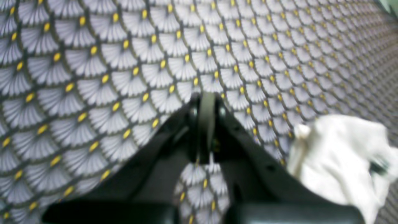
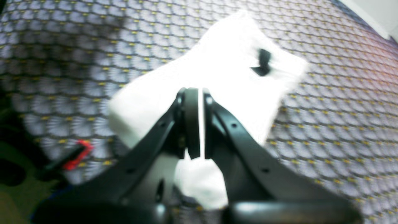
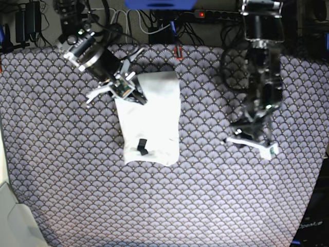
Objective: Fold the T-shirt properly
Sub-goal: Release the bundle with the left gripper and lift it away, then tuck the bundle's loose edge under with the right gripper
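Right fingers over T-shirt; base view alone shows full rectangle.

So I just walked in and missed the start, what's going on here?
A two-armed robot is folding a white T-shirt, which now lies as a compact rectangle on the patterned cloth, black tag showing. The right gripper, fingers shut, is over its far edge. The left gripper, also shut, is off to the side, holding nothing.

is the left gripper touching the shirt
No, in the base view the left gripper is above bare patterned cloth, well apart from the folded shirt.
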{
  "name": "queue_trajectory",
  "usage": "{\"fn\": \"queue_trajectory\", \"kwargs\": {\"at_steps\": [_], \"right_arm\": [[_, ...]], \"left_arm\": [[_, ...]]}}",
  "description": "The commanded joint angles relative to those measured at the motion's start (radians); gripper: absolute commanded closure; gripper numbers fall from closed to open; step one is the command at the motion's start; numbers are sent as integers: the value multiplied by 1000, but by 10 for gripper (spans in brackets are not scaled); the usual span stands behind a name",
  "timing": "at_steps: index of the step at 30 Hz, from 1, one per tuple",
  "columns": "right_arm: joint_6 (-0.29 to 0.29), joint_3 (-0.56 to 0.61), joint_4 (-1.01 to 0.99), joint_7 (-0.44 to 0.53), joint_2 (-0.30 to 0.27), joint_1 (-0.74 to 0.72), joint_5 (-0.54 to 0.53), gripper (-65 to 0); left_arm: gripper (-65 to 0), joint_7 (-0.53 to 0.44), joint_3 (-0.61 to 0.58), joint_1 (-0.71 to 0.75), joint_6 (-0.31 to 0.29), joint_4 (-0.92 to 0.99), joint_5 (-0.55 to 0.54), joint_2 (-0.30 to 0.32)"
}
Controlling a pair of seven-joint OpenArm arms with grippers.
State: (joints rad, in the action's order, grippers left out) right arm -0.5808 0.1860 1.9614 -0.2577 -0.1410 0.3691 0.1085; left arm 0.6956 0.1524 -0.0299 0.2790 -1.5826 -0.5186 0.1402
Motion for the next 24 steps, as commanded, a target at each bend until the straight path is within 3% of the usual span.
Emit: {"fn": "queue_trajectory", "kwargs": {"at_steps": [1,11,14,19,24], "right_arm": [[-1,19,-1,24,-3,-5,-10,0],[-1,112,-291,28,-6,-100,-10,0],[-1,106,-350,96,-9,-95,-8,0],[-1,105,-317,189,-36,-57,-5,0],[-1,105,-201,183,-36,-55,-5,0]], "left_arm": [[-3,-7,32,15,-2,-34,-8,17],[-3,6,214,246,-5,-178,-56,29],[-3,6,247,287,-5,-203,-56,29],[-3,6,287,308,-7,-201,-56,29],[-3,6,290,308,-7,-204,-56,51]]}}
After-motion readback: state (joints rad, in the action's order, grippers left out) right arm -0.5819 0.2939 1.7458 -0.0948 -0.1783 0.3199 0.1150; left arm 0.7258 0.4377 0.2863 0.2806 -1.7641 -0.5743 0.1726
